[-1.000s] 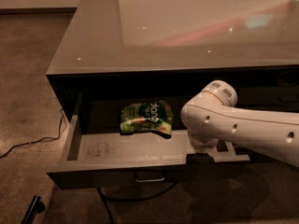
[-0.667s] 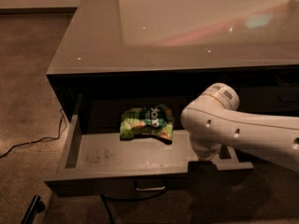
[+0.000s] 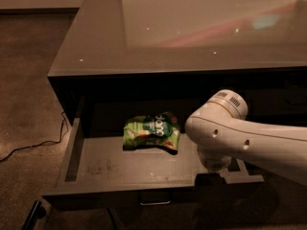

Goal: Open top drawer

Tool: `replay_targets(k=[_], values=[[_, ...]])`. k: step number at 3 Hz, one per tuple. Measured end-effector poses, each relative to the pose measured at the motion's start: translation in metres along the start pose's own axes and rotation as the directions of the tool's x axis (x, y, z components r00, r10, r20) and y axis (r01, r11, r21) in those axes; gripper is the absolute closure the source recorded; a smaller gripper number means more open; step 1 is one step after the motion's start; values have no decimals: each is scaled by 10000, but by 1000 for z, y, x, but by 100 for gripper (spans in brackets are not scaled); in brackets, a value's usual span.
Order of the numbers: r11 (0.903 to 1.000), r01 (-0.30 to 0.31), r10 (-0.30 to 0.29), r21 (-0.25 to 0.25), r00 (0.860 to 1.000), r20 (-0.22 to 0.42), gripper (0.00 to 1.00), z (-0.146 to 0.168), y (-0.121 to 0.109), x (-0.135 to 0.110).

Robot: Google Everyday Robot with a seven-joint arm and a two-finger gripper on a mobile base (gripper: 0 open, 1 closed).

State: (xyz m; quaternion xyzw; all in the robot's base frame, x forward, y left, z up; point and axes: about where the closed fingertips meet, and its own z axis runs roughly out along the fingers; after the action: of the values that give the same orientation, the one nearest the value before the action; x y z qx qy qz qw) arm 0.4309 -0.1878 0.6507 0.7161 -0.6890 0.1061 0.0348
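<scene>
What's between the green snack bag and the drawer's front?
Only the wide dark grey top drawer's bare scuffed floor, in the camera view. The tool is at the front edge, right of the crinkly green snack bag.

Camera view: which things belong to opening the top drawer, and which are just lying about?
Part of the job:
- top drawer, pulled out, with its pull handle
- gripper, at the drawer's front edge on the right, under the white arm

Just lying about:
- green snack bag, inside the drawer
- cable, at far left
- grey counter top
</scene>
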Motion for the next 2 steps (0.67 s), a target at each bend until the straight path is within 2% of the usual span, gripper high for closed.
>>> replay_targets(k=[1, 2], values=[[10000, 6, -6, -19, 10000, -1, 83, 0, 1, 0], [10000, 6, -6, -19, 10000, -1, 59, 0, 1, 0]])
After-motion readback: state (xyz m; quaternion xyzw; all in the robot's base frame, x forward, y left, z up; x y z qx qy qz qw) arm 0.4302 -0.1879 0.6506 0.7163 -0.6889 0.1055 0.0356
